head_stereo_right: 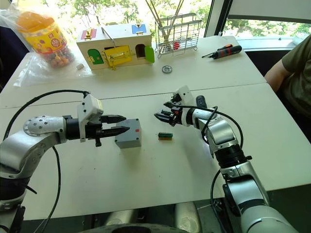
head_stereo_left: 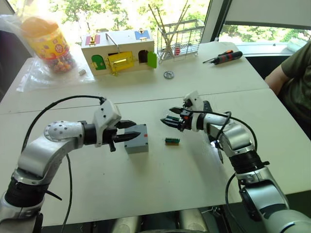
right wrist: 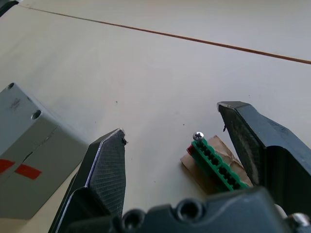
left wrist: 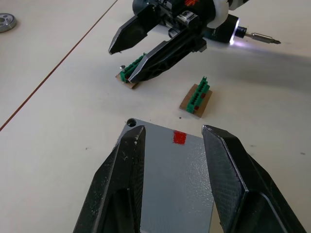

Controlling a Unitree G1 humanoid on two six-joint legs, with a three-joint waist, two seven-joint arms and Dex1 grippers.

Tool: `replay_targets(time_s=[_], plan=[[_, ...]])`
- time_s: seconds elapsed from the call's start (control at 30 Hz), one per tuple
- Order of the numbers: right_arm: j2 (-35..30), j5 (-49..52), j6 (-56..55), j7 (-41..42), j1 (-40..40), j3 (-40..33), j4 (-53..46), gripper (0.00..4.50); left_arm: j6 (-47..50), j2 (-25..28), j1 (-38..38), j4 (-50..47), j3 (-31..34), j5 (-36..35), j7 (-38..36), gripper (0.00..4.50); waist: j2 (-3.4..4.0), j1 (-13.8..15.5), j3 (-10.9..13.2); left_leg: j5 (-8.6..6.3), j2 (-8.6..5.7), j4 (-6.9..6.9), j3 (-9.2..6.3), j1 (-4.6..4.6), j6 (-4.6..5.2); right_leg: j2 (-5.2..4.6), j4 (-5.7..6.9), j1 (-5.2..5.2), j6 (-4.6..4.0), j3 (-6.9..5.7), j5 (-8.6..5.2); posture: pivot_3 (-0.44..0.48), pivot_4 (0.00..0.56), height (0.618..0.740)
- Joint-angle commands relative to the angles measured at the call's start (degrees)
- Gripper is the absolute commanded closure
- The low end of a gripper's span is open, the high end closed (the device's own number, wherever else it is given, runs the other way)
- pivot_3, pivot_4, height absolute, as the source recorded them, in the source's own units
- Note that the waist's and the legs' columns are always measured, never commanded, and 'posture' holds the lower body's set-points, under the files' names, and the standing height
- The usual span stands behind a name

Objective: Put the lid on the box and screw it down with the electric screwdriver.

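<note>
Two grippers are working: left gripper (head_stereo_left: 127, 131) is hovering above the box (head_stereo_left: 137, 139) on the desk (head_stereo_left: 160, 179), jaws apart. Right gripper (right wrist: 184, 160), also spread, is hovering over a green screw strip (right wrist: 216, 165); screwdriver lying on the desk alongside. Risk: closing jaws knocking the strip sideways.

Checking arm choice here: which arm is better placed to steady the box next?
Left. The left gripper has its jaws open and reaching over the box. The right gripper is apart from it, open over a green screw strip.
</note>
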Motion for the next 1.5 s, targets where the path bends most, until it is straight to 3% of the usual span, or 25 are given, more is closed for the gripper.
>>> replay_targets(time_s=[0.03,0.23,0.37,0.53,0.87,1.27,1.5], plan=[[0.66,-1.08,-1.08,-0.82,-1.18,-0.81,0.34,1.03,-0.09,0.46,-1.20,0.09,1.30,-0.97,-0.32,2.67,0.00,-0.02,0.00,0.00,0.00,0.00,0.00,0.00,0.00,0.00,0.00,0.00,0.00,0.00,0.00,0.000,0.150,0.740],[1.55,-1.30,-0.30,-1.28,-0.87,-1.45,1.11,1.03,-0.26,0.93,-1.65,1.29,1.60,-1.38,-0.78,2.67,0.00,-0.17,0.00,0.00,0.00,-0.01,0.01,0.00,0.00,0.00,0.04,-0.03,0.00,0.00,0.00,0.000,0.150,0.740],[2.42,-1.36,0.15,-1.81,-1.25,-2.07,1.66,2.11,-0.73,1.05,-1.61,2.74,1.69,-1.22,-1.11,2.67,0.00,-0.14,0.00,0.00,-0.01,0.00,0.01,0.00,-0.01,0.00,0.08,-0.05,0.00,0.00,0.00,0.000,0.150,0.740],[2.82,-1.50,0.66,-2.35,-1.01,-2.43,1.59,4.43,-1.66,1.23,-0.53,3.48,1.47,-0.46,-1.33,2.67,0.00,-0.16,0.00,0.00,-0.02,0.00,0.01,0.00,-0.01,0.00,0.10,-0.06,0.00,0.00,0.00,0.000,0.150,0.740],[2.25,-1.11,1.58,-2.48,0.17,-3.23,-0.52,4.43,-2.88,0.84,-0.35,4.36,0.96,0.60,-1.31,2.67,0.00,-0.14,0.00,0.00,-0.02,0.00,0.00,0.00,-0.01,-0.01,0.12,-0.06,0.00,0.00,0.00,0.000,0.150,0.740],[2.33,3.72,9.66,-2.83,-1.81,-6.34,-13.98,4.43,-4.54,1.01,-0.41,8.23,2.04,1.30,-1.64,2.67,0.00,-0.14,0.00,0.00,-0.02,0.00,0.01,0.00,0.00,-0.02,0.15,-0.09,0.00,0.01,0.00,0.000,0.150,0.740],[5.14,7.99,15.05,-1.95,0.32,-1.61,-24.19,4.43,-2.50,6.34,3.87,6.65,4.97,-0.80,-5.60,2.67,0.01,-0.38,0.00,0.00,0.02,-0.08,0.01,0.00,0.00,-0.04,0.18,-0.17,0.00,0.04,0.00,0.000,0.150,0.740]])
